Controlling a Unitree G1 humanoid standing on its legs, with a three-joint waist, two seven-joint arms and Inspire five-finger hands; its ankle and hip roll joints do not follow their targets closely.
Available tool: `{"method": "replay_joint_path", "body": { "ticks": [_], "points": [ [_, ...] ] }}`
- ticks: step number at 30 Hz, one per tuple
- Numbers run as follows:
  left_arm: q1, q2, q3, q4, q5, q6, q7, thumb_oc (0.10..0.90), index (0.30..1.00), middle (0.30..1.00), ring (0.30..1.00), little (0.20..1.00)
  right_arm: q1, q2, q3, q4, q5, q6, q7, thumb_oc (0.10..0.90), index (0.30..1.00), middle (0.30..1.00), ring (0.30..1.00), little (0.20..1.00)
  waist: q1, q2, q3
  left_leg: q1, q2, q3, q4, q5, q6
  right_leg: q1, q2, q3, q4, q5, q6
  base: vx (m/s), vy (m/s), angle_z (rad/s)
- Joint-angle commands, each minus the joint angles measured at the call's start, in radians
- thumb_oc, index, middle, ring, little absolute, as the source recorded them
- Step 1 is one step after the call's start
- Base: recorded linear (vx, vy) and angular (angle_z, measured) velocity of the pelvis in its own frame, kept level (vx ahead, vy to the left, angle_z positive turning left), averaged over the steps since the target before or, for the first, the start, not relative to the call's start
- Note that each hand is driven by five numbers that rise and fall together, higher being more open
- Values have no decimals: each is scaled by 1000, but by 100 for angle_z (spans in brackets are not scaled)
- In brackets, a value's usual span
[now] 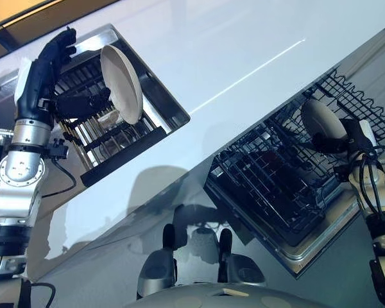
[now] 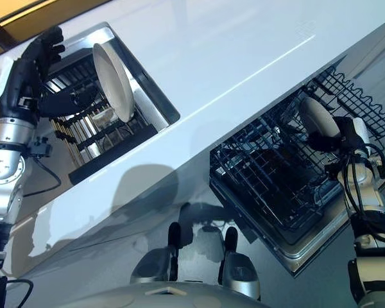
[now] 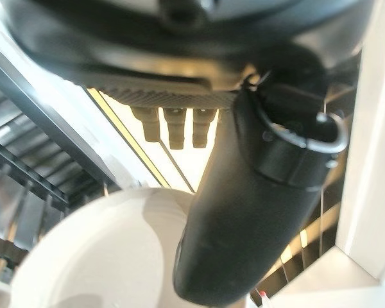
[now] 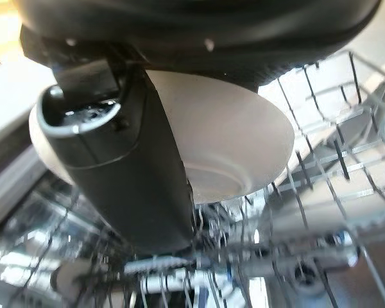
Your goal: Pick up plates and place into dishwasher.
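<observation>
Right hand (image 1: 354,138) pinched a plate (image 1: 322,120) over the dishwasher rack (image 1: 269,186); left hand (image 1: 48,70) open at another plate (image 1: 120,82) in the sink rack (image 1: 109,138).

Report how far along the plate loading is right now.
Nothing looks racked yet. In hand: the right hand grips a white plate over the dishwasher's wire rack, not yet released. The left hand is at the second plate, which stands on edge in the sink drying rack; its thumb lies across that plate in the left wrist view. Left to do: seat the first plate, then carry over the second.
</observation>
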Motion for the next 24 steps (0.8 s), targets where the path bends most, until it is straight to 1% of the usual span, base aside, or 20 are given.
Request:
{"method": "replay_joint_path", "body": {
  "ticks": [1,3,5,6,9,10,12,17,18,19,22,24],
  "points": [
    [-109,71,10,-7,-48,-127,27,800,900,900,900,900,-106,-143,53,-26,18,-59,25,100,300,300,300,200,-2,0,-50,-120,-75,22,214,-127,57,-73,105,-44,211,-175,-88,-39,-68,-2],
    [-125,79,0,-2,-52,-125,30,800,900,900,900,900,-126,-142,74,-12,22,-49,38,100,300,300,300,200,-1,3,-37,-134,-74,22,227,-127,56,-84,104,-42,221,-174,-90,-56,-55,-4],
    [-147,88,-16,5,-58,-119,35,800,900,900,900,900,-154,-143,102,9,22,-20,69,100,300,300,300,200,0,7,-21,-151,-72,18,244,-126,55,-100,103,-41,237,-175,-92,-50,-54,-5],
    [-158,92,-25,11,-59,-119,36,800,900,900,900,900,-164,-142,117,25,16,10,79,100,300,300,300,200,1,8,-12,-161,-72,18,254,-125,54,-106,101,-40,244,-175,-93,-34,-35,-5],
    [-178,99,-41,14,-60,-112,44,800,900,900,900,900,-187,-143,150,73,-7,65,105,100,300,300,300,200,3,12,1,-174,-71,14,261,-121,52,-119,100,-40,251,-173,-94,-42,-20,0],
    [-186,105,-48,15,-64,-109,49,800,900,900,900,900,-197,-146,164,98,-22,96,117,100,300,300,300,200,5,13,7,-179,-71,13,263,-119,51,-123,99,-41,253,-171,-94,-33,0,1],
    [-197,112,-58,15,-70,-105,55,800,900,900,900,900,-219,-147,190,140,-44,129,123,100,300,300,300,200,9,15,13,-183,-70,11,263,-115,50,-126,98,-40,252,-169,-94,-17,3,0],
    [-225,119,-79,21,-77,-94,62,800,900,900,900,900,-267,-140,223,214,-53,155,104,100,300,300,300,200,14,18,28,-184,-70,8,260,-107,49,-129,97,-36,254,-163,-93,0,0,0],
    [-229,118,-84,21,-75,-92,65,800,900,900,900,900,-278,-137,228,227,-61,165,93,572,705,705,705,672,16,20,30,-183,-70,8,256,-104,49,-130,97,-35,253,-161,-92,0,0,0],
    [-232,120,-85,19,-76,-88,66,800,900,900,900,900,-284,-137,231,231,-61,169,86,800,900,900,900,900,16,21,31,-182,-70,8,250,-101,48,-129,98,-34,251,-160,-91,-32,35,4],
    [-231,121,-83,14,-78,-88,73,800,900,900,900,900,-294,-133,233,225,-40,173,61,800,900,900,900,900,15,24,35,-178,-72,8,236,-93,46,-127,98,-32,243,-157,-90,-34,49,6],
    [-225,116,-80,11,-74,-92,77,800,900,900,900,900,-293,-126,228,212,-46,160,46,800,900,900,900,900,14,25,35,-173,-72,8,224,-88,45,-124,99,-30,235,-154,-88,-25,53,1]
  ]
}}
